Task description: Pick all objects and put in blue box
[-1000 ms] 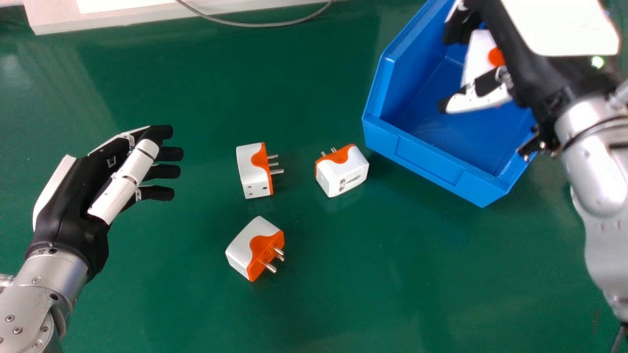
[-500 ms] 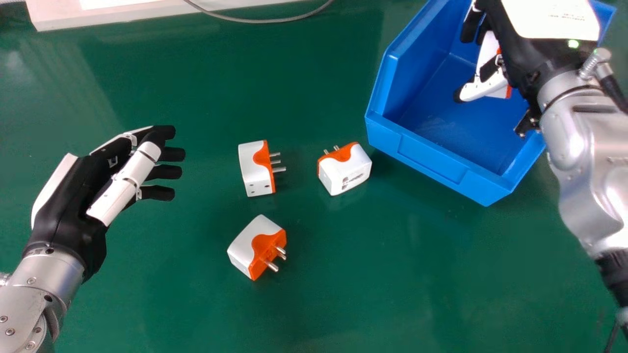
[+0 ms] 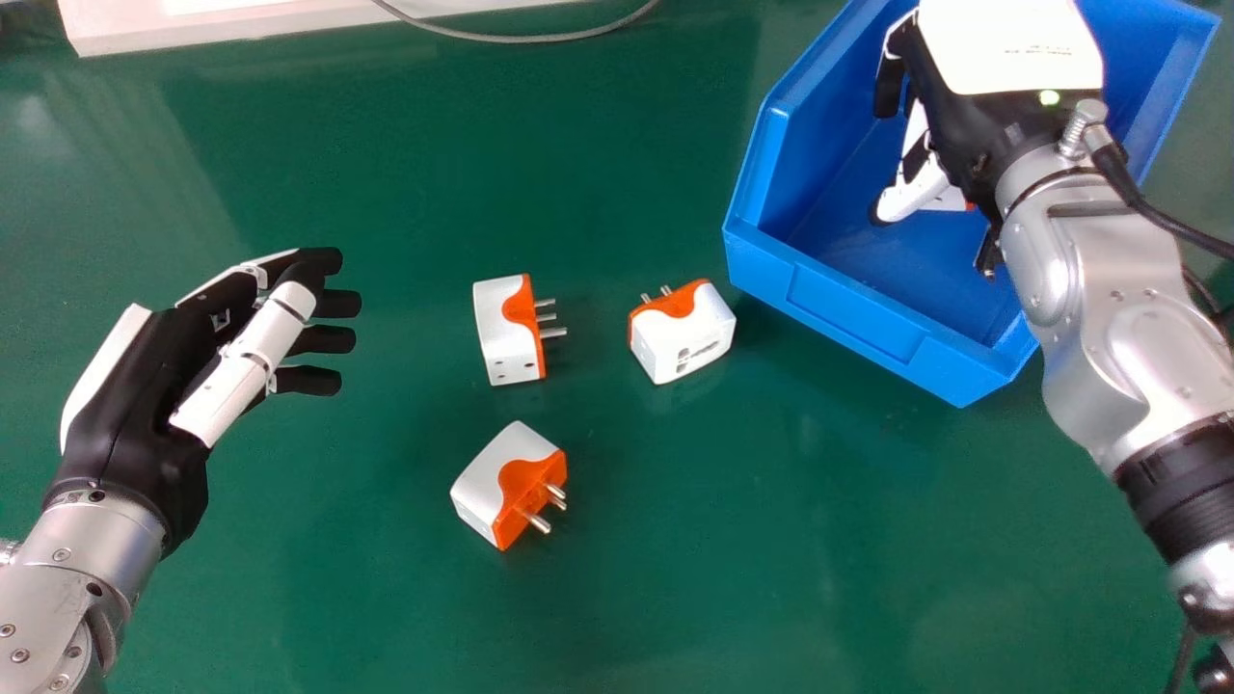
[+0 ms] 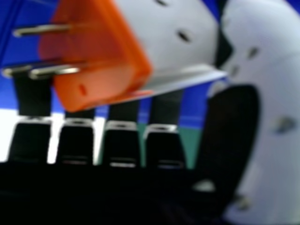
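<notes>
In the head view my right hand (image 3: 993, 135) is over the inside of the blue box (image 3: 853, 313), its fingers and thumb closed round a white-and-orange plug adapter (image 3: 947, 200). The right hand view shows the thumb of my right hand (image 4: 276, 112) against the adapter (image 4: 168, 42), whose metal pins stick out. Three more adapters lie on the green table: one (image 3: 683, 337) close to the box's near corner, another (image 3: 506, 333) further left, a third (image 3: 492, 482) nearer the robot. My left hand (image 3: 145, 386) is at the left, fingers extended and holding nothing.
A white object (image 3: 116, 24) lies along the far left table edge, with a grey cable (image 3: 540, 39) curving beside it. Green tabletop (image 3: 771, 549) stretches between the left hand and the right forearm. The box's raised left wall flanks the right hand.
With the adapter in it, my right hand has swung left and slightly nearer over the box, its forearm coming further into view. The left hand has hardly moved.
</notes>
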You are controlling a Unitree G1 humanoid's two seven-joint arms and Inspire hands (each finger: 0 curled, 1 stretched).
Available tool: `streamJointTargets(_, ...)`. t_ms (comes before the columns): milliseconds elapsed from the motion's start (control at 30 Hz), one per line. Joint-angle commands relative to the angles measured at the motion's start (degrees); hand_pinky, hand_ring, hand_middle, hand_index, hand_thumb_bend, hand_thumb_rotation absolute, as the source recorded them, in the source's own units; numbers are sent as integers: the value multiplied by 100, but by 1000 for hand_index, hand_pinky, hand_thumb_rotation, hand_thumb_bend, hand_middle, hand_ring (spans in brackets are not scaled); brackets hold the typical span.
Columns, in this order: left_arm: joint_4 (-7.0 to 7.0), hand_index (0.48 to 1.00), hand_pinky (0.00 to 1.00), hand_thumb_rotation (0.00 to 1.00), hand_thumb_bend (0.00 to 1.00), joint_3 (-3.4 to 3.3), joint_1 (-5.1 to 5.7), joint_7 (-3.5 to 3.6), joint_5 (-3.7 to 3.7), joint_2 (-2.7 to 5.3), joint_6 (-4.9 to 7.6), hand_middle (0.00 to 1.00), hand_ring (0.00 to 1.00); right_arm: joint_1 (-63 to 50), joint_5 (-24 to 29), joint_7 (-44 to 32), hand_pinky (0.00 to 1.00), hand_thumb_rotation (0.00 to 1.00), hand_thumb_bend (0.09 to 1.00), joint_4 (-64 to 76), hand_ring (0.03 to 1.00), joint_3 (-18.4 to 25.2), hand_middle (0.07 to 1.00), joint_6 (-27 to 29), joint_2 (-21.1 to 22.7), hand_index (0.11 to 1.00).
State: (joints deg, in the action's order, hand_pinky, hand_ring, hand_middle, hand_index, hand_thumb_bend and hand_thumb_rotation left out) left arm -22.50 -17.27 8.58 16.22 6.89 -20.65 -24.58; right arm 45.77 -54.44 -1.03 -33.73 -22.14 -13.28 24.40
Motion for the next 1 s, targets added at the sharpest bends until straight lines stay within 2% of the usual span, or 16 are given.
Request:
streamJointTargets(0,-168,787,642,677,328,-28,12,-36,36,-32,36,744,722,420,2,187,335,0,496,-166,435,-27,514,-60,-67,520)
streamJointTargets(233,-258,787,640,675,328,1,47,-75,28,-3,-3,744,721,710,130,408,340,0,497,-816,438,-117,510,-154,-274,516)
streamJointTargets(467,-319,786,638,674,329,10,88,-85,53,20,-15,743,719,882,360,547,344,0,498,-1197,439,-82,509,-339,-400,511)
streamJointTargets(667,-297,785,637,674,331,3,101,-77,62,24,10,742,719,938,655,429,355,0,500,-1331,440,-33,499,-539,-480,496)
streamJointTargets(800,-290,785,637,674,331,7,98,-78,65,33,31,742,719,968,731,162,359,0,501,-1241,440,-77,495,-939,-536,491)
streamJointTargets(833,-282,785,636,674,332,7,95,-76,68,35,37,742,719,975,741,88,418,23,503,-1209,520,-85,567,-1064,-562,492)
streamJointTargets(933,-243,785,637,674,333,7,78,-71,69,36,57,742,718,944,686,-15,616,14,628,-1063,750,-149,779,-1353,-601,681)
streamJointTargets(967,-231,785,638,674,333,5,72,-70,70,36,59,742,719,937,657,-14,702,25,672,-1045,840,-186,858,-1399,-595,793)
